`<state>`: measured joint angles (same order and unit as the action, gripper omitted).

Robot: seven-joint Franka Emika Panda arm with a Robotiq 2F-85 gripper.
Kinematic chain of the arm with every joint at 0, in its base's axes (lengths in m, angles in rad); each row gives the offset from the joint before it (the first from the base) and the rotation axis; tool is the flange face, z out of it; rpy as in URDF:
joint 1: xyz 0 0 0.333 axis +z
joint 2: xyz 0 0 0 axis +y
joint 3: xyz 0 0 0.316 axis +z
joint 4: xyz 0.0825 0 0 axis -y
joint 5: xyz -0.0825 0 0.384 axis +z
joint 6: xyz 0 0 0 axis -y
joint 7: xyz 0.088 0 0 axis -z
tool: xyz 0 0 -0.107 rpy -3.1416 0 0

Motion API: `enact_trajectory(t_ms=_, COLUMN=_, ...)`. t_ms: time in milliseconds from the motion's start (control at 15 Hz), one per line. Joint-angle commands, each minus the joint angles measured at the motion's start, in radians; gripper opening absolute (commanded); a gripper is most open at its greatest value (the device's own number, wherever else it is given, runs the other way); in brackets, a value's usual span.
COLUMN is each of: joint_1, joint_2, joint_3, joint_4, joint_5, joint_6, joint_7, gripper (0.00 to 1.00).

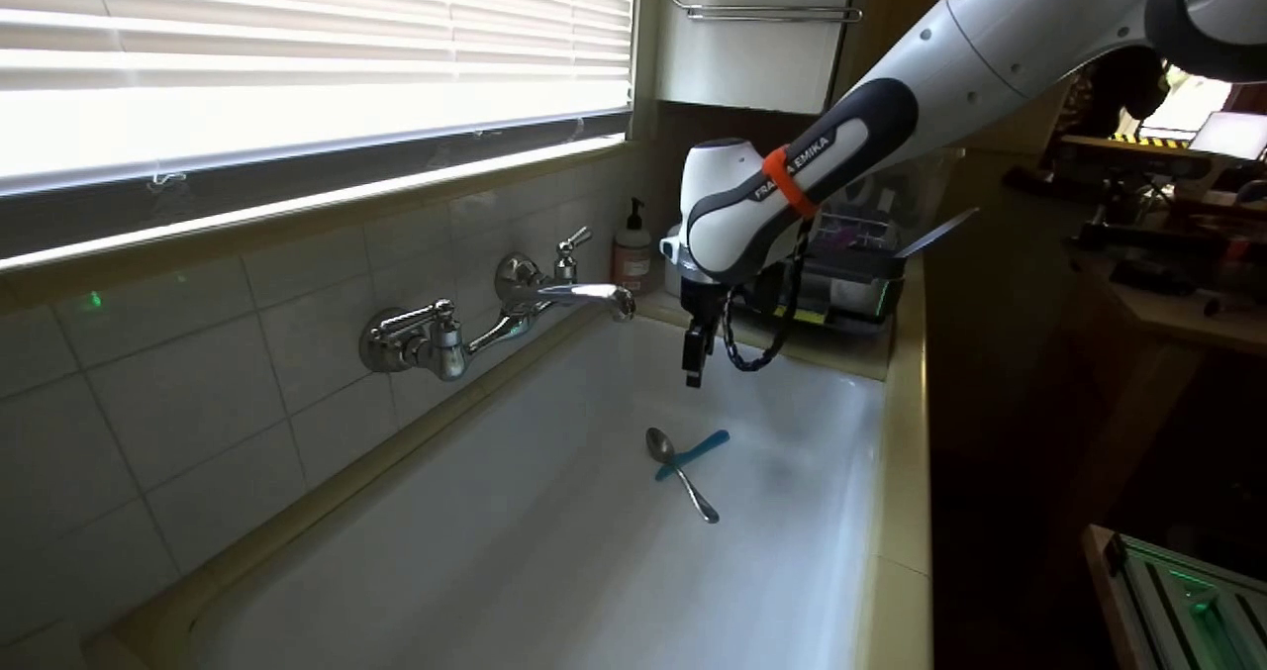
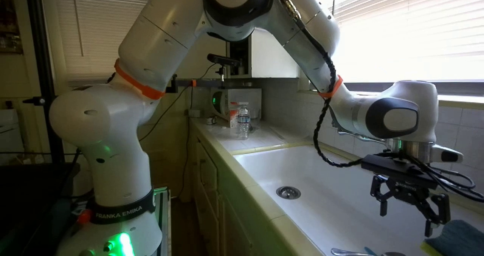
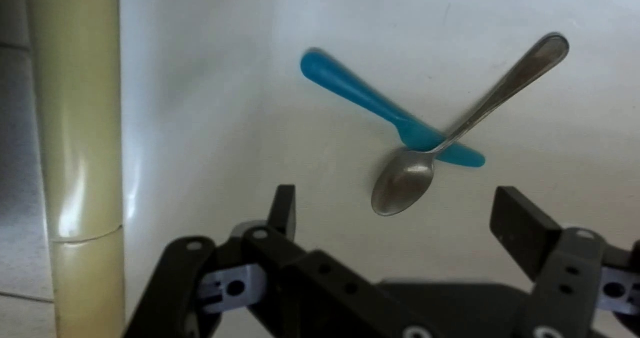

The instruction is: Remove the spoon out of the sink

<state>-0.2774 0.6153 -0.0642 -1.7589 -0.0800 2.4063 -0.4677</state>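
Observation:
The spoon (image 1: 696, 497) is grey metal and lies on the floor of the white sink (image 1: 515, 571). It crosses over a teal-blue utensil (image 1: 708, 444). In the wrist view the spoon (image 3: 404, 182) has its bowl low in the middle and its handle pointing up and right. In an exterior view only part of the spoon (image 2: 346, 252) shows at the bottom edge. My gripper (image 2: 406, 222) is open and empty, above the sink floor and apart from the spoon. In the wrist view the spoon's bowl appears between and beyond the fingertips (image 3: 395, 200).
A chrome tap (image 1: 584, 296) juts over the sink from the tiled wall. A soap bottle (image 1: 632, 254) and a rack of dishes (image 1: 856, 284) stand at the sink's end. A yellow rim (image 3: 80, 128) edges the basin. A blue-grey sponge (image 2: 457, 239) shows at lower right; a drain (image 2: 288, 192) is in the floor.

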Motion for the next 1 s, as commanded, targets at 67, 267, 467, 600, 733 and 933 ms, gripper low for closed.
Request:
enact_trajectory(t_ms=67, joint_1=-0.057, joint_2=0.107, joint_3=0.068, joint_4=0.114, joint_5=0.036, joint_6=-0.041, joint_7=-0.131, gripper=1.0)
enact_trajectory(t_ms=267, joint_1=-0.074, joint_2=0.153, joint_3=0.094, joint_4=0.16, joint_5=0.048, joint_6=-0.057, joint_7=-0.191, gripper=1.0)
enact_trajectory(t_ms=467, joint_1=-0.079, joint_2=0.199, joint_3=0.103, joint_4=0.205, joint_5=0.057, joint_6=-0.076, joint_7=-0.228, gripper=1.0)
enact_trajectory(t_ms=600, joint_1=-0.072, joint_2=0.22, joint_3=0.099, joint_4=0.225, joint_5=0.051, joint_6=-0.082, joint_7=-0.234, gripper=1.0)
enact_trajectory(t_ms=733, joint_1=-0.063, joint_2=0.228, joint_3=0.093, joint_4=0.235, joint_5=0.041, joint_6=-0.081, joint_7=-0.237, gripper=1.0)
enact_trajectory(t_ms=933, joint_1=-0.058, joint_2=0.243, joint_3=0.091, joint_4=0.25, joint_5=0.033, joint_6=-0.083, joint_7=-0.25, gripper=1.0)
